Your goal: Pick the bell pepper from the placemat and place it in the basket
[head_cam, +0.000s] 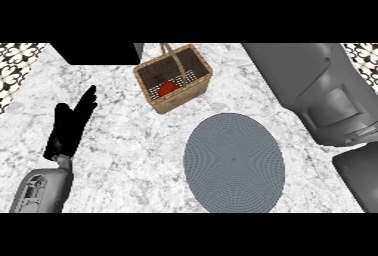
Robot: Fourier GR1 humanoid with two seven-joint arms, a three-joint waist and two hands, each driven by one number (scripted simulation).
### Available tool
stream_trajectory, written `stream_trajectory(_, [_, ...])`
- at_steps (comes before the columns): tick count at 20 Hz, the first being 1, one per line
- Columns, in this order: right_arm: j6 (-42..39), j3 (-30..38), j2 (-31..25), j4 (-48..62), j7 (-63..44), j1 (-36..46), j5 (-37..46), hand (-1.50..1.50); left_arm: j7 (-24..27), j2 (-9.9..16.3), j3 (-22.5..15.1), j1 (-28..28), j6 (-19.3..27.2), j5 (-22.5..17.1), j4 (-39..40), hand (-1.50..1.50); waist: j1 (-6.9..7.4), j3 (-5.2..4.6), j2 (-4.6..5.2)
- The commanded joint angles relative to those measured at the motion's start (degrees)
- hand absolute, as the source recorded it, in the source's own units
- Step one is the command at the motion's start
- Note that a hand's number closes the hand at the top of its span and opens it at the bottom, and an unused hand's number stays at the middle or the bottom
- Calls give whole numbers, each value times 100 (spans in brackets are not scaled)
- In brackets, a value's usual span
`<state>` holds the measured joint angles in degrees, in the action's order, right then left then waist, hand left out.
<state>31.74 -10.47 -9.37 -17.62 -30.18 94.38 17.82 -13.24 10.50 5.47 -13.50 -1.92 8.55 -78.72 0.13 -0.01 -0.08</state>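
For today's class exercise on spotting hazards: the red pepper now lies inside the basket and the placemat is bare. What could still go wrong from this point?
1. The right arm looms close beside the basket; pulling it back carelessly might catch the upright handle and tip the basket.
2. The bell pepper lies near one wall, so a jolt could roll it about.
3. The left hand, open on the counter, could brush the basket if swung across.
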Motion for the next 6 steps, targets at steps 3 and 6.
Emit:
stream_trajectory(3, [-395,285,-802,-790,118,-896,-286,-150,-161,206,188,22,-121,-121,-79,0,-174,8,-61])
stream_trajectory(6, [-699,357,-1197,-1371,334,-1546,-425,-150,-93,9,42,521,-14,-71,-488,0,-187,10,-92])
